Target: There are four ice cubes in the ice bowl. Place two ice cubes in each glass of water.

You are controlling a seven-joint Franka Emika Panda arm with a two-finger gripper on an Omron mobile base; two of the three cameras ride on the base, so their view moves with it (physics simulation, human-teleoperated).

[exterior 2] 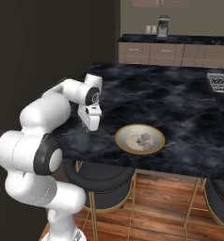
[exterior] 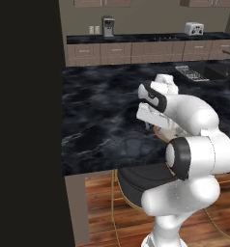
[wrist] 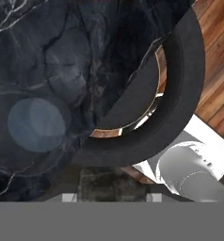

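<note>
The ice bowl (exterior 2: 128,133), tan-rimmed and cream inside, sits near the counter's front edge with a small cluster of ice cubes (exterior 2: 143,138) in it. In the left base view my arm hides most of the ice bowl (exterior: 161,133). My gripper (exterior 2: 92,127) points down, left of the bowl, just over a faint dark glass of water (exterior 2: 83,140). In the hand view the glass of water (wrist: 36,124) appears from above, up and left of my gripper (wrist: 111,197). A pale see-through ice cube (wrist: 111,182) is pinched between the fingers.
A black round stool (exterior 2: 100,176) with a gold rim stands under the counter edge below the gripper; the stool (wrist: 180,94) also shows in the hand view. A dark wall (exterior 2: 38,56) rises at the left. A dish rack (exterior 2: 221,82) lies far right on the black marble counter (exterior 2: 170,101).
</note>
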